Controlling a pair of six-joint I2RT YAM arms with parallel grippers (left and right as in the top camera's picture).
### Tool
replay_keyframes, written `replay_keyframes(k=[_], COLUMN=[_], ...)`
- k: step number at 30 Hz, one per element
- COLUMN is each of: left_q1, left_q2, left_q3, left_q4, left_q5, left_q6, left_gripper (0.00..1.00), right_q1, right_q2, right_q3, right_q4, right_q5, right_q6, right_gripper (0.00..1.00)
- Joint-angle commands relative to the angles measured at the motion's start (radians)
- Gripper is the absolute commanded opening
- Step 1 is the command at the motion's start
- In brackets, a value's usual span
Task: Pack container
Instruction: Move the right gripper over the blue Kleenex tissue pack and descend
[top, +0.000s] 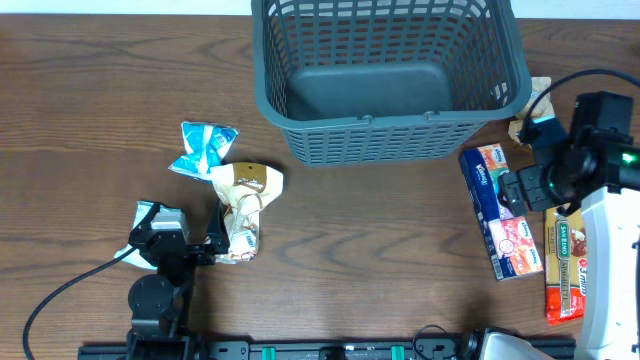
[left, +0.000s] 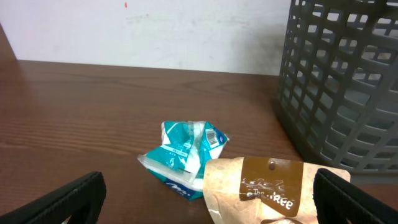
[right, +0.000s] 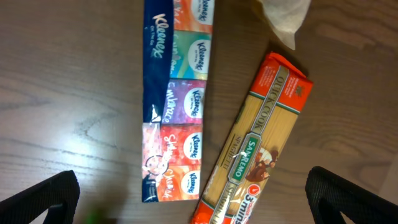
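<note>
At about 7 o'clock on the table, nearest the base, the left gripper (left: 210, 200) hovers with its jaws spread wide, a brown packet (top: 245, 192) to their right and a blue-white packet (top: 205, 148) just beyond. At 3 o'clock the right gripper (right: 196, 202) hangs with jaws wide apart over a Kleenex pack (right: 174, 93) and a spaghetti pack (right: 255, 149) lying side by side. Farthest, at 12 to 1 o'clock by the table's far edge, stands the container (top: 390, 122). It is a large, dark grey, rectangular basket with lattice-slotted walls, a solid base and a thick rim.
</note>
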Motion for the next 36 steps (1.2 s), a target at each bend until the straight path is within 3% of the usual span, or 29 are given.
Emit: replay_keyframes(k=[1,8,23,36], left_q1=[-0.003,-0.003,-0.003,-0.003], left_q2=[-0.007,-0.007,-0.007,-0.007], left_q3=[-0.015,-0.015,-0.015,-0.015], left_q4=[-0.045,-0.045,-0.045,-0.045], left_q5=[-0.008,-0.032,-0.031,-0.031], left_q6=[-0.004,0.010,0.010,0.010], left_gripper=[0.99,0.99,0.99,0.99], right_q1=[-0.048,-0.120,-0.130,-0.130], right_q2=[-0.007,-0.007,-0.006,0.165], right_q3=[0.000,-0.111,-0.454,-0.493], right_q4=[0.023,0.107,0.434,0.513], right_q5=[-0.060,-0.111,-0.136,-0.173], right_q6=[-0.014,-0.014,0.149,0.151], right_gripper=[0.99,0.99,0.99,0.99])
